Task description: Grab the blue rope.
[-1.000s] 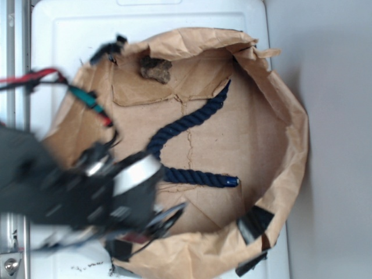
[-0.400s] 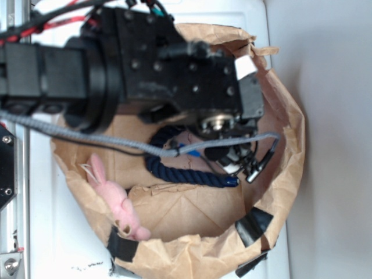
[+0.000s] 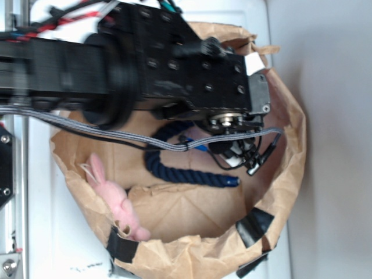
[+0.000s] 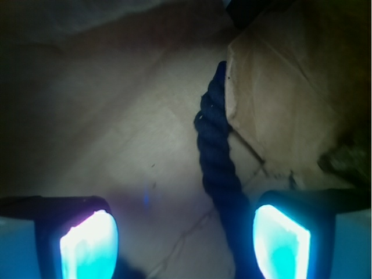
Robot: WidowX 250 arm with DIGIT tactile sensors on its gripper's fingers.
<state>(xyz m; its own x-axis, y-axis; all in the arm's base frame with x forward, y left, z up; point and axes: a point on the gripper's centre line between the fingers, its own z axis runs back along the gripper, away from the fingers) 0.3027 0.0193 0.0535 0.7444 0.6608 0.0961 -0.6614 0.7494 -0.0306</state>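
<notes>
Inside the paper bag (image 3: 290,133), your gripper (image 4: 185,244) hangs wide open over the blue rope (image 4: 218,168), but the strand lies beside the right-hand finger (image 4: 279,244), so closing now could pinch it off-centre and lose it.

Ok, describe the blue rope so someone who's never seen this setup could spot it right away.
Look inside the crumpled brown paper bag lying open on the white surface. On its floor, partly under the black robot arm, lies the blue rope: thick, dark navy, twisted, curving to a brighter blue capped end. The thin grey braided cable crossing above is paler and slimmer, and the pink toy rabbit is much shorter.
</notes>
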